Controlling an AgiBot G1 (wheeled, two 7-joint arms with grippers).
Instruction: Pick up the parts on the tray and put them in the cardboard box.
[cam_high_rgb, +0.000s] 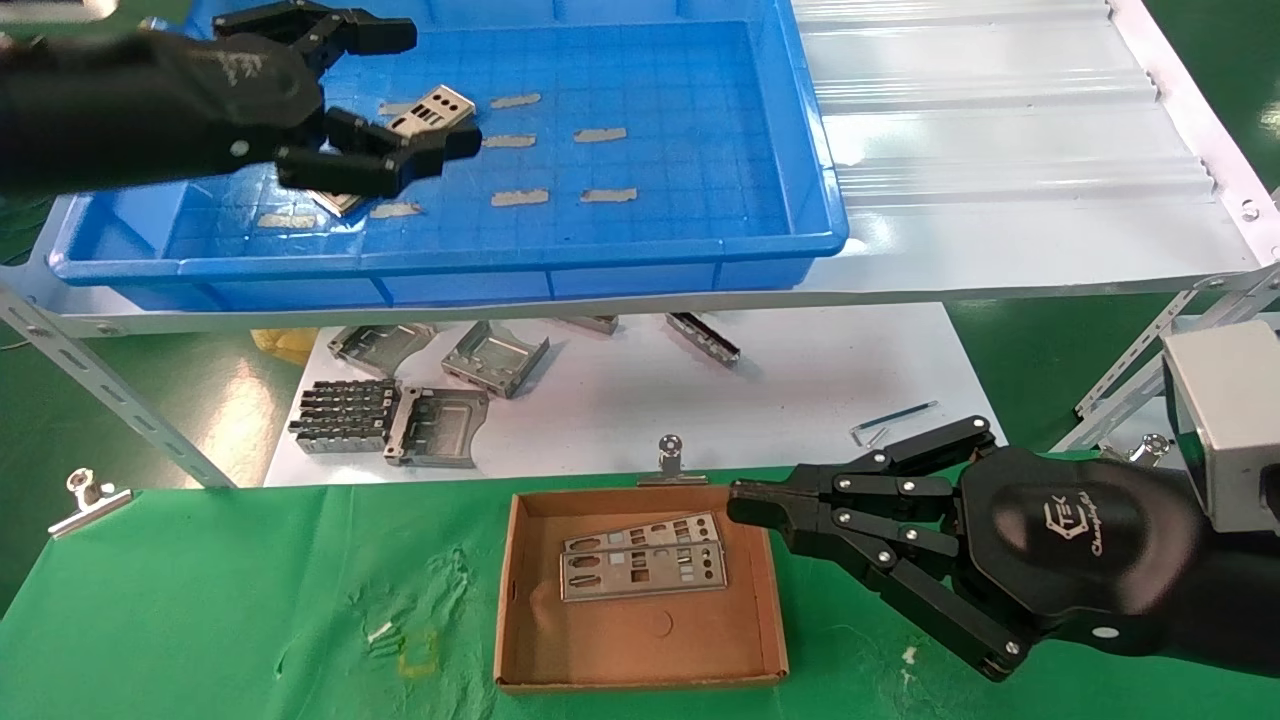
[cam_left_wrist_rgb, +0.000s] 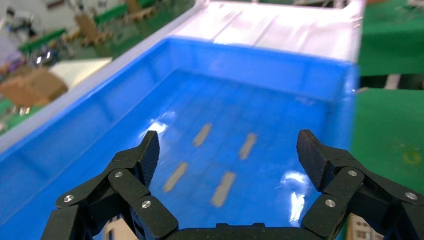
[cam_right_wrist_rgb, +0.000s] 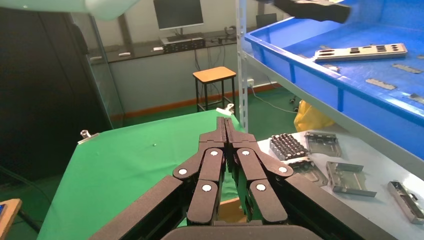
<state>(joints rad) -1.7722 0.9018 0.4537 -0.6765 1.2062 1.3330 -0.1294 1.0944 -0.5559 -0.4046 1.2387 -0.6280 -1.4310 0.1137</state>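
One silver punched plate (cam_high_rgb: 437, 108) lies slanted on the floor of the blue tray (cam_high_rgb: 450, 265), partly hidden under my left gripper (cam_high_rgb: 432, 88). That gripper is open and empty, hovering just above the plate. The left wrist view shows its open gripper (cam_left_wrist_rgb: 231, 152) over the tray floor (cam_left_wrist_rgb: 260, 65) and grey tape strips. Two plates (cam_high_rgb: 645, 562) lie in the cardboard box (cam_high_rgb: 640, 640). My right gripper (cam_high_rgb: 745, 505) is shut and empty at the box's far right corner. The right wrist view shows it (cam_right_wrist_rgb: 225, 122) shut, with the plate (cam_right_wrist_rgb: 360, 51) in the tray beyond.
Folded grey metal brackets (cam_high_rgb: 400, 400) and a hex key (cam_high_rgb: 895, 420) lie on the white sheet below the tray's shelf. A corrugated white sheet (cam_high_rgb: 1000, 120) sits right of the tray. Binder clips (cam_high_rgb: 672, 460) hold the green cloth's far edge.
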